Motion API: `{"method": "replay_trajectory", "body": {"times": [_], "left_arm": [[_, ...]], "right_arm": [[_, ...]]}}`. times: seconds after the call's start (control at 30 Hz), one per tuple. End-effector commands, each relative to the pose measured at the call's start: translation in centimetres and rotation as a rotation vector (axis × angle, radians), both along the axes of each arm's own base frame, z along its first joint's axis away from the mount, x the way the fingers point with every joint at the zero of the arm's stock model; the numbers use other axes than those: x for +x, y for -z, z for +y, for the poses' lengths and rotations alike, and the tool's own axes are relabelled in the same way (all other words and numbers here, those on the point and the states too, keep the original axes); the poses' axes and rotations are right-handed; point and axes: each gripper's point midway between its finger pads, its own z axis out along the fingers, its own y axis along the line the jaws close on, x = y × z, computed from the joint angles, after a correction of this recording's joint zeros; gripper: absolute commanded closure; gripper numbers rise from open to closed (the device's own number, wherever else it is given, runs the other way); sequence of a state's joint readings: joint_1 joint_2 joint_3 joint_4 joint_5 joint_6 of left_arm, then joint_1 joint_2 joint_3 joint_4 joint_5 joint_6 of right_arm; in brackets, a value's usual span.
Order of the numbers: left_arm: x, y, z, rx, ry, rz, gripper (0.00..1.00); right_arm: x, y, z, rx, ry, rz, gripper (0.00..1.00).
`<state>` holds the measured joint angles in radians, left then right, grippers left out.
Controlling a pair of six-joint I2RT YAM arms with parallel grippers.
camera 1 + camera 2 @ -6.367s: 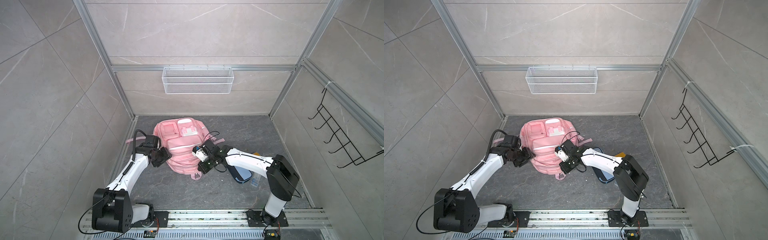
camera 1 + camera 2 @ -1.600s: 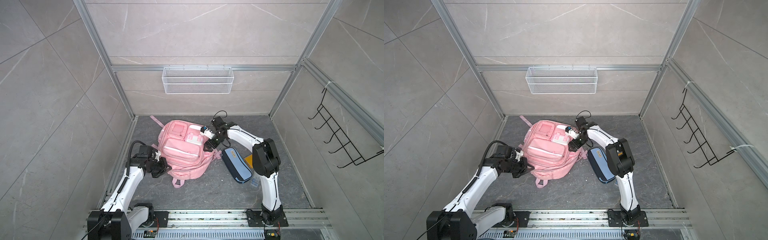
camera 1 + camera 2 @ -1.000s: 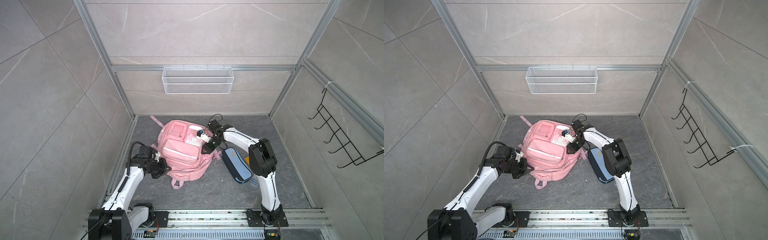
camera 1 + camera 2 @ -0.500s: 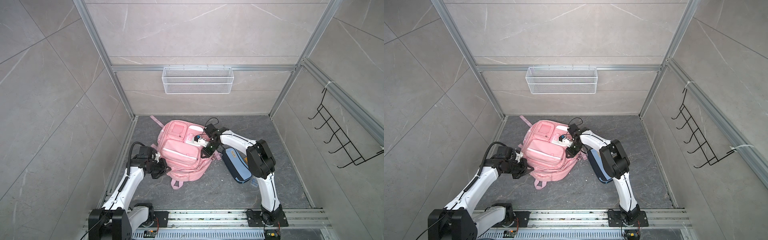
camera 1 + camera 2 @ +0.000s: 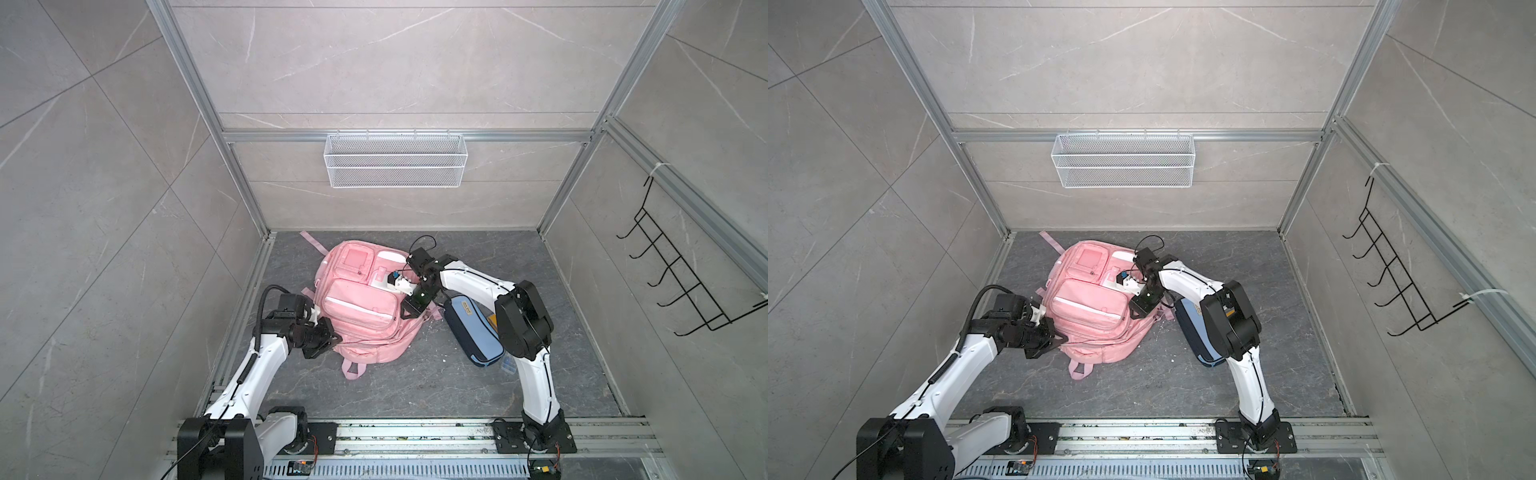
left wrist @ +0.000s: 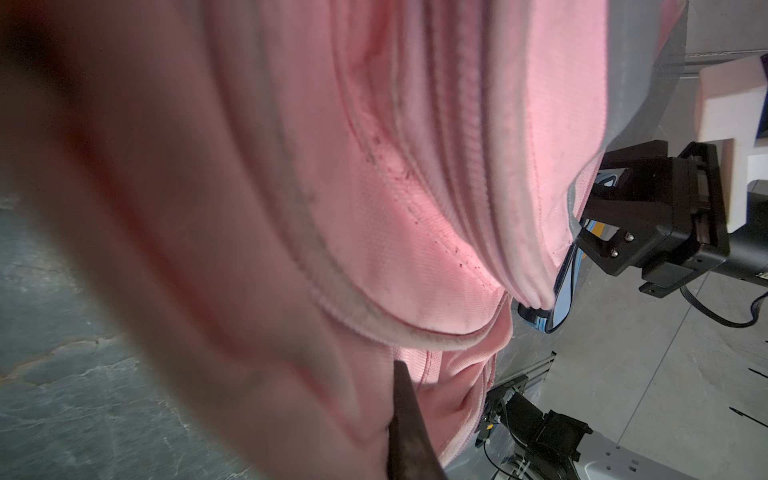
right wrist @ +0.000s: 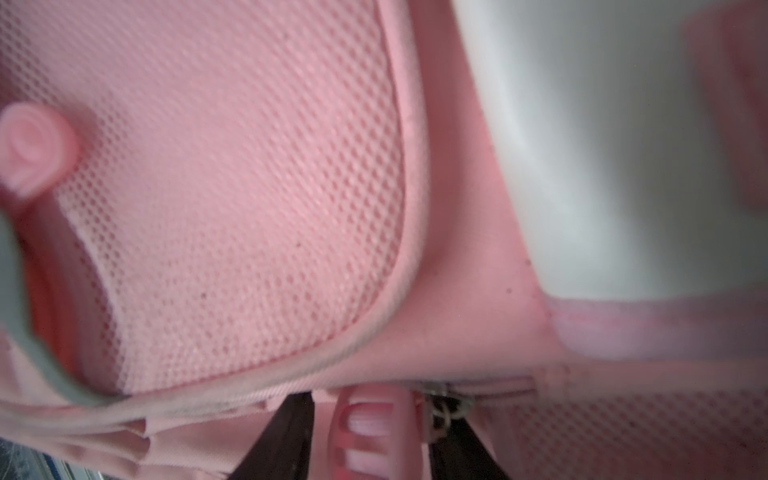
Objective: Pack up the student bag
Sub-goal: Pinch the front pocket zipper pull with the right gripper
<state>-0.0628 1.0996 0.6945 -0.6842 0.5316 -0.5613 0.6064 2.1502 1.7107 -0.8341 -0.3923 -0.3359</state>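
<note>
The student bag [image 5: 361,307] [image 5: 1088,307] is a pink backpack lying front-up on the dark floor in both top views. My left gripper [image 5: 330,337] [image 5: 1059,338] is shut on the fabric at the bag's near left edge. In the left wrist view one dark finger [image 6: 405,415] is pressed into pink folds [image 6: 415,208]. My right gripper [image 5: 409,309] [image 5: 1138,309] is tipped down on the bag's right side. In the right wrist view it [image 7: 374,409] is open, with a pink zipper pull [image 7: 370,430] between its fingers and a gap on one side.
A light-blue and navy pencil case [image 5: 473,332] [image 5: 1190,328] lies right of the bag, partly under my right arm. A small clear box [image 5: 509,365] sits beside it. A white wire basket [image 5: 395,160] hangs on the back wall and a black hook rack [image 5: 681,286] on the right wall.
Over the last second my right gripper slid along the bag's right side toward the near end. The left gripper kept its hold. Earlier the bag was turned and shifted left.
</note>
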Motion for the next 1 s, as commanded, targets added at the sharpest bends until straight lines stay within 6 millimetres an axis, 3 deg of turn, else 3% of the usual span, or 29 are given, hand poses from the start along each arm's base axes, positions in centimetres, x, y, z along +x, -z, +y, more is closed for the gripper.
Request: {"method": "replay_trajectory", "body": {"times": [0.0, 0.17, 0.3, 0.47, 0.67, 0.97], "left_arm": [[1.3, -2.1, -1.2, -0.073, 0.036, -0.093, 1.00], [1.4, -2.2, -1.2, -0.072, 0.043, -0.094, 1.00], [1.3, -1.9, -1.2, -0.072, 0.045, -0.090, 1.00], [1.2, -1.9, -1.3, -0.077, 0.049, -0.091, 1.00], [1.2, -1.8, -1.3, -0.077, 0.048, -0.089, 1.00], [1.6, -1.6, -1.4, -0.080, 0.053, -0.084, 1.00]], "right_arm": [[-0.4, -2.3, 1.2, 0.061, -0.010, -0.008, 0.58], [1.7, -1.9, 0.7, 0.073, 0.089, 0.060, 0.62], [1.8, -1.5, 1.0, 0.095, 0.107, 0.123, 0.63], [2.5, -3.0, 1.1, 0.209, 0.176, 0.167, 0.56], [2.7, -1.9, 0.0, 0.165, 0.190, 0.166, 0.66], [2.8, -0.1, -1.8, 0.039, 0.148, 0.129, 0.73]]}}
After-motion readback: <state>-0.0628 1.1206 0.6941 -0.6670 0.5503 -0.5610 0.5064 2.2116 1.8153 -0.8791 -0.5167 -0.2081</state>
